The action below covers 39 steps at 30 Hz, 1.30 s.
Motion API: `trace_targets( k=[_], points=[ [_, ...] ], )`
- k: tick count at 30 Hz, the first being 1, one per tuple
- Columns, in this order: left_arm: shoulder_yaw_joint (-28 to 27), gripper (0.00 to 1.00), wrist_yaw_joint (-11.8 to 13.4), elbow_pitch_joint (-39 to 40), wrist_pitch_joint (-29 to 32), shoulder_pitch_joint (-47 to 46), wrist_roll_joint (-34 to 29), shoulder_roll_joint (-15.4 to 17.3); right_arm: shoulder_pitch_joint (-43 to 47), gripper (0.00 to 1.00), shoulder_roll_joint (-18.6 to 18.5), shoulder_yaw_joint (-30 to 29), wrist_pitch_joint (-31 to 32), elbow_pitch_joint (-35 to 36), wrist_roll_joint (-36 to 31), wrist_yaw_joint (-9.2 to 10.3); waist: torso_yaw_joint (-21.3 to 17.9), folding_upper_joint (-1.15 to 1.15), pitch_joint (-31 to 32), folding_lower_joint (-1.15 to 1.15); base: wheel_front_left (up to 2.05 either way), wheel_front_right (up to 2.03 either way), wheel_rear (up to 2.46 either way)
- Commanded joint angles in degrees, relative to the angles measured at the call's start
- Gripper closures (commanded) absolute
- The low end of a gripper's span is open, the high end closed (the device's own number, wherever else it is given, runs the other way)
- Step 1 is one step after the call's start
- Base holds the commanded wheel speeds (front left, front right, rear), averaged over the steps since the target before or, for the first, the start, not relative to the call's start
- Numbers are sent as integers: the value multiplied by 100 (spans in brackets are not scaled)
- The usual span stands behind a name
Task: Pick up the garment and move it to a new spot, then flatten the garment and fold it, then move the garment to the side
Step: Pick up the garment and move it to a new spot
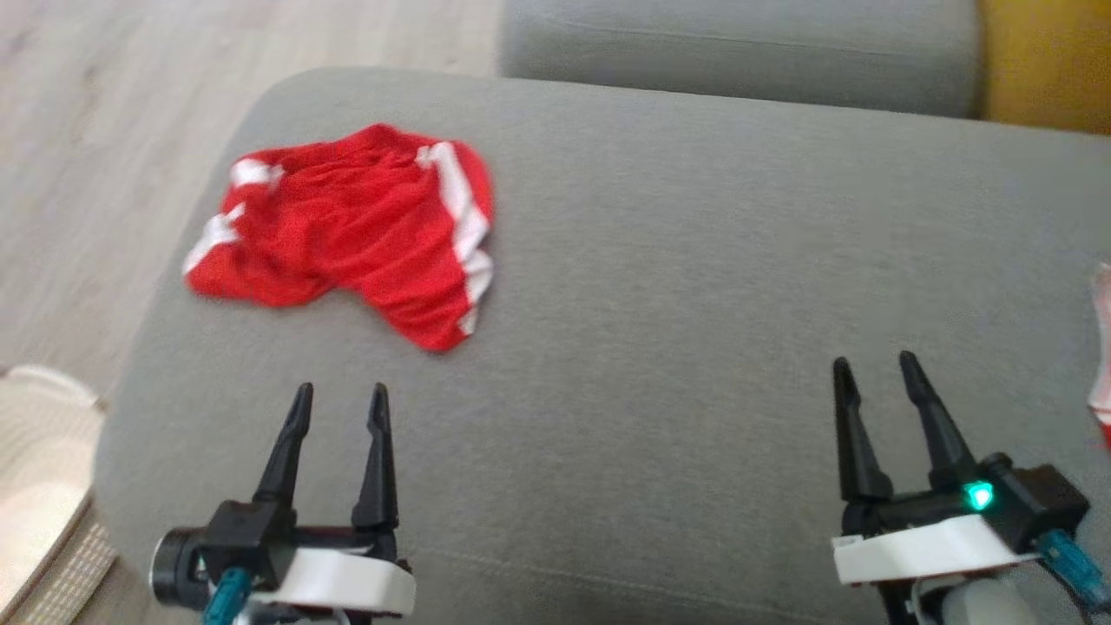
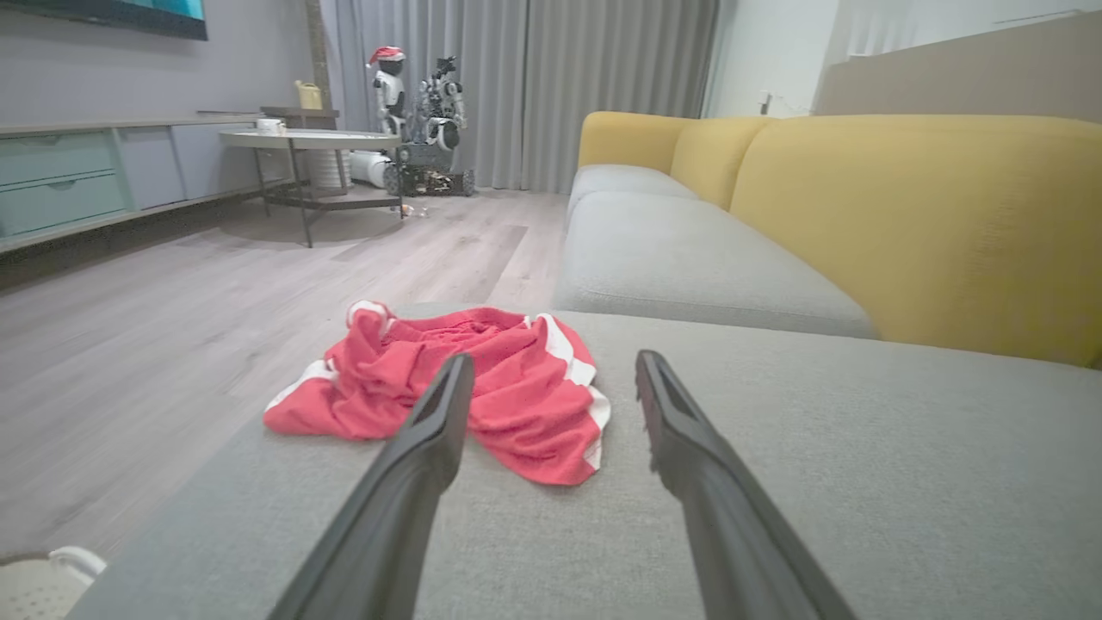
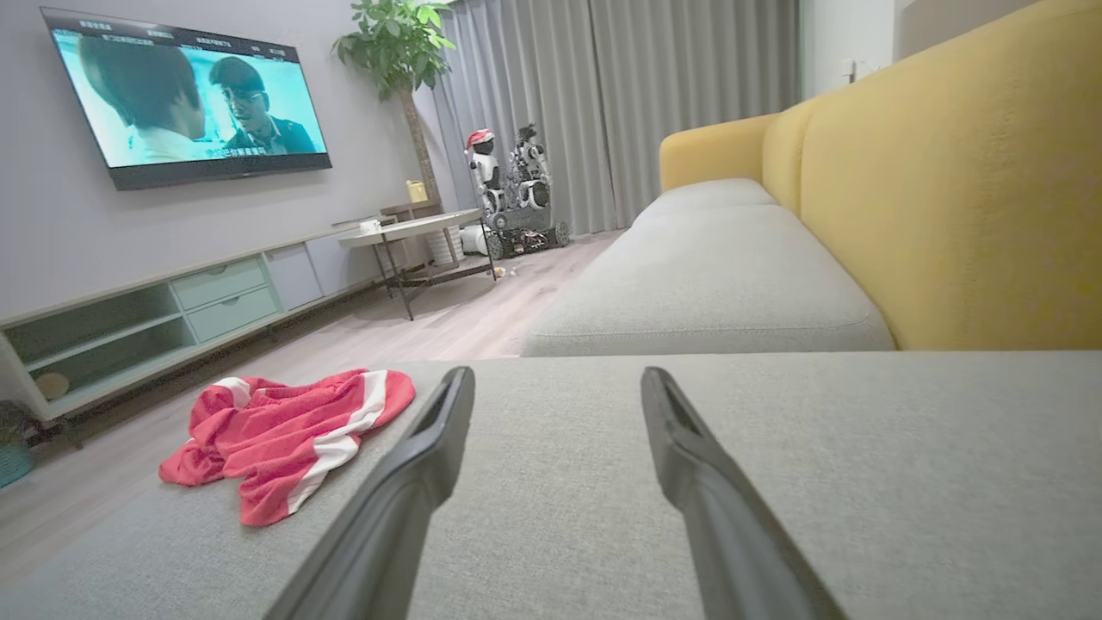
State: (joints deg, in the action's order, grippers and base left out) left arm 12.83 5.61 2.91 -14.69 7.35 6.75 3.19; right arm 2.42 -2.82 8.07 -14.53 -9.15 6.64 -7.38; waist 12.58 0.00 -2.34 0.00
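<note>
Toward the left end of the grey sofa seat [image 1: 694,286] lies the garment [image 1: 347,230], red with white stripes, crumpled near the seat's edge. Nearer the robot, the left tool [image 1: 340,401] hovers with its fingers parted, holding nothing. Well to the right, the right tool [image 1: 874,366] is likewise spread and empty. A red-and-white cloth [image 1: 1102,347] shows at the far right.

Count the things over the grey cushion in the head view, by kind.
Red garment: 1
Grippers: 2, left gripper and right gripper, both open
Red-and-white cloth cut off at the right edge: 1
Total: 4
</note>
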Motion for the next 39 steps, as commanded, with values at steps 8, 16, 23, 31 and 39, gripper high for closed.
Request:
trace_targets(
  k=[8, 16, 23, 31, 39],
  points=[
    [-62, 0, 124, 246, -31, -259, 42, -31, -74, 0, -6, 18, -47, 162, -4, -11, 972, 0, -77, 0, 0, 0, 0],
    [-329, 0, -191, 341, -31, -919, -101, 9, -194, 0, -7, 81, -47, 251, -114, -11, 1091, 0, -431, 0, 0, 0, 0],
    [-930, 0, -886, -522, -31, -2693, -100, 459, -646, 0, -317, 271, -47, 405, -189, -11, 843, 0, -1184, 0, 0, 0, 0],
    [-552, 0, -1296, -3034, 910, -5048, 497, 1191, -1249, 0, -499, 361, -47, 494, -62, -11, 315, 0, -1873, 0, 0, 0, 0],
    [1051, 0, -1308, -4357, 1641, -6243, 2181, 1602, -1627, 0, -492, 691, -47, 660, 88, -11, -255, 0, -2245, 0, 0, 0, 0]
  ],
)
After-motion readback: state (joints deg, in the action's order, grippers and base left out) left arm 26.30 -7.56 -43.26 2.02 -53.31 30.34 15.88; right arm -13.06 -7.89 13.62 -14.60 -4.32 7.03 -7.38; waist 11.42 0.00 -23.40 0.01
